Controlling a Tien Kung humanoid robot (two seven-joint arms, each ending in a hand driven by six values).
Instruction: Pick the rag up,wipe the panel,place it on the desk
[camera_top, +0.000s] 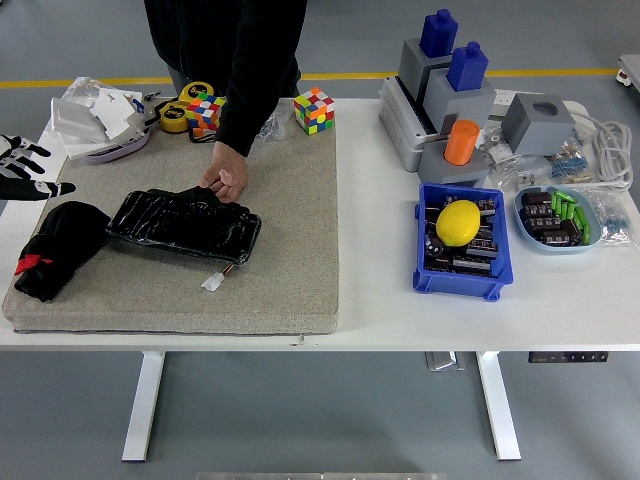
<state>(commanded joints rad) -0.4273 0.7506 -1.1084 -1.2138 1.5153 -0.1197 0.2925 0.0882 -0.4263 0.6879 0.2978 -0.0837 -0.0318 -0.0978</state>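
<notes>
Nearest the table's front edge, a small white tag lies on the grey mat, just in front of the black panel, and the black rag sits bunched at the mat's left end, beside the panel and touching its left end. Further back, a person's hand rests on the panel's far edge, while the robot's left hand hovers at the left border behind the rag, fingers spread and empty; the right arm is out of view. Pickup seems not yet begun, so next the hand likely must drop onto the rag and close.
</notes>
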